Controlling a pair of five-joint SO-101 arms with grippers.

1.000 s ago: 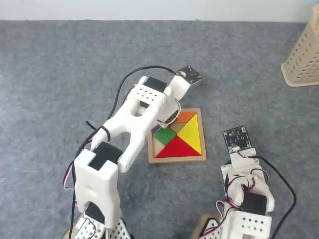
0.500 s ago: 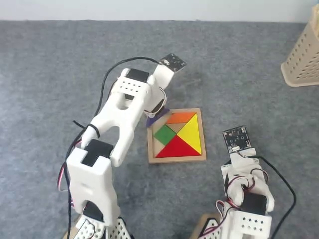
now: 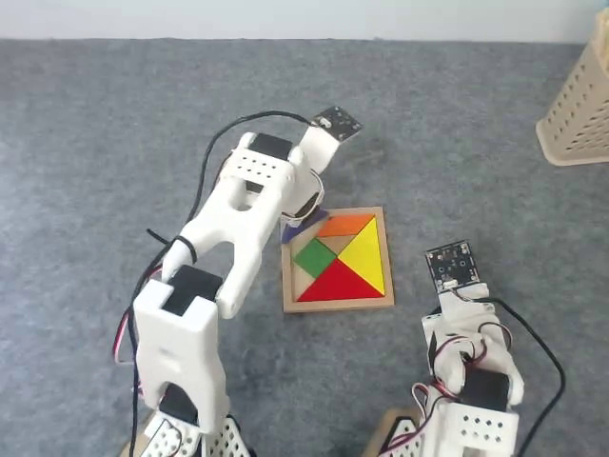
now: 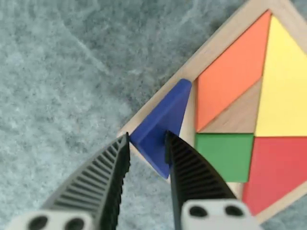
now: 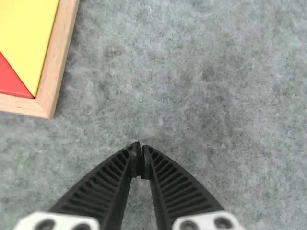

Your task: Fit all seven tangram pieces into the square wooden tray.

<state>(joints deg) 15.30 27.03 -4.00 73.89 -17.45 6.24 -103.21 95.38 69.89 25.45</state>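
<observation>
Since it drew back from over the tray (image 3: 338, 305) a second ago, the left pincer (image 4: 146, 139) has edged slightly toward it again, jaws narrowly gripping the blue triangle (image 4: 163, 120), which overlaps the rim at the tray's far-left corner. Inside lie an orange piece (image 3: 344, 225), yellow piece (image 3: 363, 255), red piece (image 3: 341, 282) and green piece (image 3: 314, 257) around a small plain-wood triangle. The right pincer (image 5: 140, 146), closed, hangs over the grey table (image 3: 114, 143) beside the tray.
</observation>
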